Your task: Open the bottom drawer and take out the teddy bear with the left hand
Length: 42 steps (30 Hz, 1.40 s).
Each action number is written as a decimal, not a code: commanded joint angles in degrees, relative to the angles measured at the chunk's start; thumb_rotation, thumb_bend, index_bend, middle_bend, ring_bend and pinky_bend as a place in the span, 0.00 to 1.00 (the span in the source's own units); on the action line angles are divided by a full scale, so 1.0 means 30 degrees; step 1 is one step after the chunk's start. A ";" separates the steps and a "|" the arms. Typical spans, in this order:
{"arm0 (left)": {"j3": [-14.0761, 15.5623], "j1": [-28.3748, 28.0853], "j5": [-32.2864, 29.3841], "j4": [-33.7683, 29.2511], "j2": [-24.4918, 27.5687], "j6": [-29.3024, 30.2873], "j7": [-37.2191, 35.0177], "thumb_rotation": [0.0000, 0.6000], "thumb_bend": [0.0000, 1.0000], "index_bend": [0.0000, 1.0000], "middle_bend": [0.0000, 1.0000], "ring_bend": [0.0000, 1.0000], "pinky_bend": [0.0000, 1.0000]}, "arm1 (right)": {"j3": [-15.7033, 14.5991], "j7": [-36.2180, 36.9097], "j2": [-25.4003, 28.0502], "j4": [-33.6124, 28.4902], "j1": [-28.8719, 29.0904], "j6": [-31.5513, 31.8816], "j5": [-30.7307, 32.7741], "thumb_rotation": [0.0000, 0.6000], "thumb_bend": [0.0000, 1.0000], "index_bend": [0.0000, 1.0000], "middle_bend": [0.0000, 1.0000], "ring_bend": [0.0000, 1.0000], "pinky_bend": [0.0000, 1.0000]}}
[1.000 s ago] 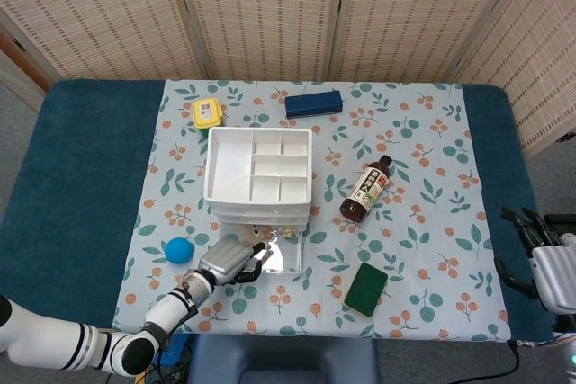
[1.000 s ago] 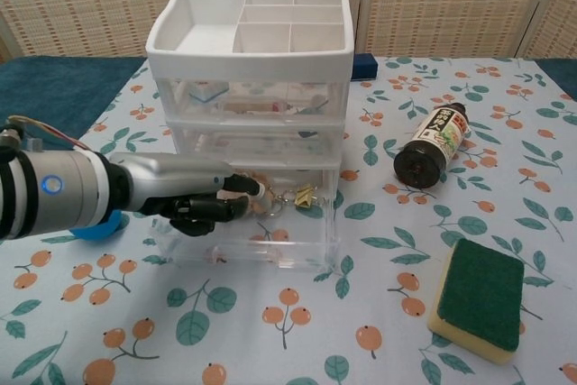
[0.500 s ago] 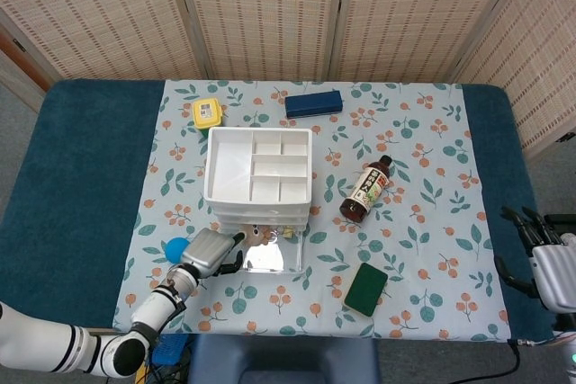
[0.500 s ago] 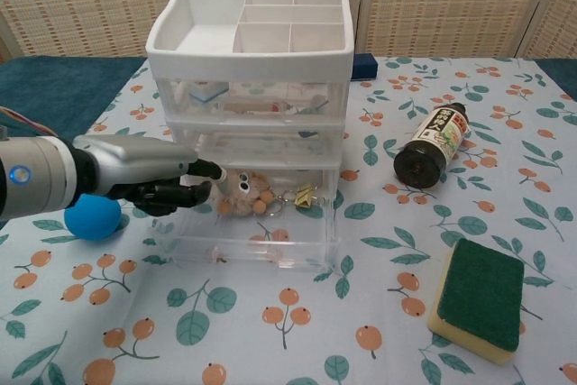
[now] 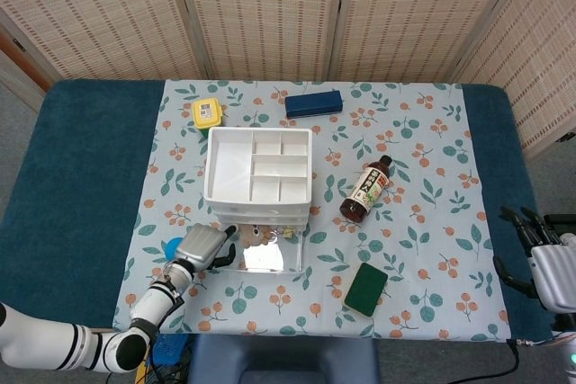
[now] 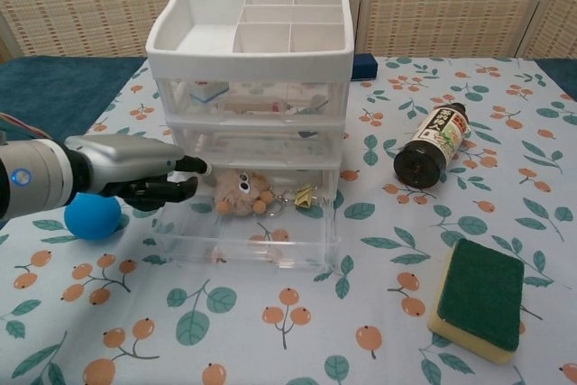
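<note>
The clear three-tier drawer unit (image 6: 248, 87) has a white tray top, and its bottom drawer (image 6: 248, 239) is pulled out toward me. A small brown teddy bear (image 6: 243, 194) lies inside that drawer at the back, beside a keyring. In the head view the teddy bear (image 5: 253, 234) shows just under the unit (image 5: 258, 177). My left hand (image 6: 149, 179) hovers at the drawer's left side, fingertips (image 6: 202, 169) pointing at the bear a short gap away, holding nothing. The same left hand (image 5: 202, 245) appears in the head view. My right hand (image 5: 543, 256) rests off the table's right edge, fingers spread and empty.
A blue ball (image 6: 93, 215) lies just under my left forearm. A dark bottle (image 6: 433, 144) lies on its side right of the drawers, with a green sponge (image 6: 478, 297) nearer me. A yellow box (image 5: 207, 113) and a navy case (image 5: 313, 102) sit behind the unit.
My left hand has pulled back leftward out of the open bottom drawer with nothing in it, uncovering the teddy bear and the blue ball. The bear stays in the drawer.
</note>
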 commanded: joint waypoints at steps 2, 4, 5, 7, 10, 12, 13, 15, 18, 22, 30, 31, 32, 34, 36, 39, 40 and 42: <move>-0.0185 0.0018 -0.0108 0.0180 -0.0134 -0.0614 -0.0315 0.02 0.62 0.15 0.95 1.00 1.00 | 0.0001 -0.0044 0.0025 -0.0038 -0.0016 0.0012 0.0016 1.00 0.42 0.08 0.21 0.12 0.20; -0.0230 -0.0012 -0.0052 0.0050 -0.0059 -0.0915 -0.0445 0.03 0.62 0.15 0.95 1.00 1.00 | 0.0001 -0.0055 0.0033 -0.0050 -0.0027 0.0012 0.0035 1.00 0.42 0.08 0.21 0.12 0.20; -0.0243 -0.0034 0.0055 -0.0040 -0.0024 -0.1028 -0.0477 0.03 0.62 0.15 0.95 1.00 1.00 | 0.0000 -0.0057 0.0034 -0.0050 -0.0029 0.0002 0.0048 1.00 0.42 0.08 0.21 0.12 0.20; -0.0283 -0.0052 0.0240 -0.0188 0.0006 -0.1129 -0.0549 0.03 0.62 0.15 0.95 1.00 1.00 | -0.0005 -0.0059 0.0035 -0.0050 -0.0031 -0.0009 0.0054 1.00 0.42 0.08 0.21 0.12 0.20; -0.0387 -0.0086 0.0523 -0.0505 0.0099 -0.1281 -0.0708 0.04 0.62 0.15 0.95 1.00 1.00 | -0.0004 -0.0054 0.0041 -0.0050 -0.0053 0.0015 0.0065 1.00 0.42 0.08 0.21 0.12 0.20; -0.0431 -0.0113 0.0805 -0.0813 0.0189 -0.1380 -0.0802 0.04 0.62 0.15 0.95 1.00 1.00 | 0.0002 -0.0048 0.0048 -0.0042 -0.0078 0.0044 0.0089 1.00 0.42 0.08 0.21 0.12 0.20; -0.0427 -0.0138 0.0911 -0.0970 0.0242 -0.1446 -0.0815 0.04 0.62 0.15 0.95 1.00 1.00 | -0.0004 -0.0044 0.0051 -0.0036 -0.0090 0.0045 0.0099 1.00 0.42 0.08 0.21 0.12 0.20; -0.0397 -0.0199 0.1209 -0.1349 0.0351 -0.1577 -0.0818 0.05 0.62 0.15 0.95 1.00 1.00 | -0.0004 -0.0022 0.0055 -0.0025 -0.0111 0.0064 0.0112 1.00 0.41 0.08 0.21 0.12 0.20; -0.0290 -0.0253 0.1603 -0.1826 0.0485 -0.1617 -0.0754 0.05 0.62 0.15 0.95 1.00 1.00 | 0.0001 0.0033 0.0041 0.0020 -0.0136 0.0093 0.0126 1.00 0.42 0.08 0.21 0.12 0.20; -0.0118 -0.0257 0.1882 -0.2061 0.0609 -0.1136 -0.0371 0.14 0.62 0.15 0.95 1.00 1.00 | 0.0003 0.0131 0.0037 0.0092 -0.0169 0.0130 0.0133 1.00 0.42 0.08 0.21 0.12 0.20; 0.0063 0.0356 0.4646 -0.1488 0.0940 0.0240 -0.0371 0.89 0.59 0.19 0.95 1.00 1.00 | -0.0003 0.0308 -0.0012 0.0248 -0.0136 0.0105 0.0056 1.00 0.42 0.08 0.21 0.12 0.20; 0.0106 0.0407 0.5108 -0.1328 0.0963 0.0309 -0.0362 0.96 0.57 0.20 0.94 1.00 1.00 | -0.0001 0.0315 -0.0012 0.0255 -0.0135 0.0118 0.0041 1.00 0.42 0.08 0.21 0.12 0.20; 0.0152 0.0432 0.5550 -0.1166 0.0999 0.0304 -0.0357 1.00 0.54 0.20 0.94 1.00 1.00 | 0.0004 0.0320 -0.0011 0.0262 -0.0138 0.0137 0.0031 1.00 0.42 0.08 0.21 0.12 0.20; 0.0167 0.0497 0.6456 -0.0822 0.1034 0.0264 -0.0496 1.00 0.48 0.21 0.94 1.00 1.00 | 0.0006 0.0324 0.0014 0.0260 -0.0163 0.0188 0.0018 1.00 0.42 0.08 0.21 0.12 0.20; 0.0151 0.0538 0.7372 -0.0396 0.1016 0.0102 -0.0785 1.00 0.41 0.23 0.94 1.00 1.00 | 0.0000 0.0335 0.0026 0.0266 -0.0199 0.0224 0.0035 1.00 0.42 0.08 0.21 0.12 0.20; 0.0097 0.0620 0.8796 0.0396 0.0772 0.0140 -0.1070 1.00 0.34 0.26 0.94 1.00 1.00 | -0.0022 0.0377 0.0027 0.0279 -0.0256 0.0271 0.0051 1.00 0.42 0.08 0.21 0.12 0.20; 0.0079 0.0655 0.9254 0.0682 0.0648 0.0241 -0.1093 1.00 0.33 0.26 0.94 1.00 1.00 | -0.0029 0.0386 0.0025 0.0286 -0.0268 0.0272 0.0057 1.00 0.42 0.08 0.21 0.12 0.20; 0.0041 0.0762 1.0256 0.1340 0.0322 0.0560 -0.1057 1.00 0.28 0.28 0.94 1.00 1.00 | -0.0034 0.0396 0.0023 0.0297 -0.0286 0.0284 0.0062 1.00 0.42 0.08 0.21 0.12 0.20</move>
